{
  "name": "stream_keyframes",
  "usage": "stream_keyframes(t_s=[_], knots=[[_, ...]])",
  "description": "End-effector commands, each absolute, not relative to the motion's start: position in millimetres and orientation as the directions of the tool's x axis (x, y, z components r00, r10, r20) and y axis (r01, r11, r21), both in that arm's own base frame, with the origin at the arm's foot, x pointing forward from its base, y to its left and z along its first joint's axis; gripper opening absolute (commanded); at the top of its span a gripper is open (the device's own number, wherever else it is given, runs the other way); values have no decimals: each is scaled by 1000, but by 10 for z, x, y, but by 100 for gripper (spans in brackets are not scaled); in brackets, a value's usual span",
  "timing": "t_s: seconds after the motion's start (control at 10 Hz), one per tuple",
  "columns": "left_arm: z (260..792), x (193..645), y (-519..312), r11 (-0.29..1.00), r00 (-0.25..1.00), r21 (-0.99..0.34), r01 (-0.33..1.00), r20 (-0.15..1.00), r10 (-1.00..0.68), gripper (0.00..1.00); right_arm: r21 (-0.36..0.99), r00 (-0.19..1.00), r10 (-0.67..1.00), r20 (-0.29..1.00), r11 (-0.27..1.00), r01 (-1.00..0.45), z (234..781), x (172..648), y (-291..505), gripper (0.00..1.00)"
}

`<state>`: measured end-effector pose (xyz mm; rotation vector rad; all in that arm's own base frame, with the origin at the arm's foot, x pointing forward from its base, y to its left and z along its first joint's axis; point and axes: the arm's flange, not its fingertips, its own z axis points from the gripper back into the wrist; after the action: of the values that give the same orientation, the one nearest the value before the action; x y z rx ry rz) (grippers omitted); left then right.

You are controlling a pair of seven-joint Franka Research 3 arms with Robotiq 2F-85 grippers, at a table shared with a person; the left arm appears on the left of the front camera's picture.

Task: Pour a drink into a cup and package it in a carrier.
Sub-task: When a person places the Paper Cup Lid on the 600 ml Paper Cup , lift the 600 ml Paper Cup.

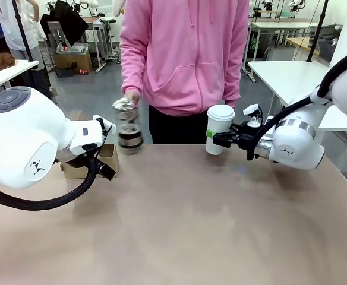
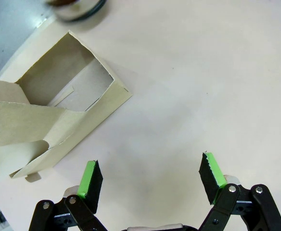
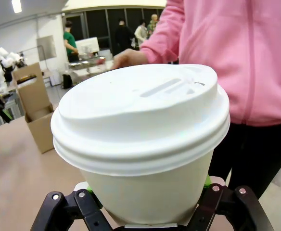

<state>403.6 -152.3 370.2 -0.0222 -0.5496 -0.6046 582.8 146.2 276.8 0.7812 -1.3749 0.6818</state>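
Observation:
The cup [image 1: 220, 126], white paper with a domed white lid, hangs just above the far table edge with my right gripper [image 1: 216, 138] shut on its lower half. The right wrist view has the lidded cup [image 3: 140, 139] close up between the jaws of the right gripper [image 3: 147, 209]. The drink is hidden under the lid. The brown cardboard carrier [image 1: 85, 165] stands at the far left, partly behind my left arm. My left gripper [image 2: 150, 175] hovers open over bare table beside the carrier [image 2: 68, 91]. A person's hand [image 1: 130, 96] holds the glass press jug [image 1: 128, 127], which is blurred.
The person in a pink hoodie [image 1: 185, 53] stands at the far edge between jug and cup. The jug's metal base [image 2: 78, 7] shows just beyond the carrier. The brown table [image 1: 185, 225] stretches bare toward the near edge. Other tables and people stand farther back.

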Motion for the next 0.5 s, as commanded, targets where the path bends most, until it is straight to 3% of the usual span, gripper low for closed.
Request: stream_keyframes(t_s=[0.0,0.4], knots=[[3706,4035,-1519,827,684,135,545,498,-532,100,82,99,-1,995,579,-811,3407,5656,1396,80],[3706,4035,-1519,827,684,135,545,498,-532,100,87,121,26,992,552,-830,4659,5091,1204,80]])
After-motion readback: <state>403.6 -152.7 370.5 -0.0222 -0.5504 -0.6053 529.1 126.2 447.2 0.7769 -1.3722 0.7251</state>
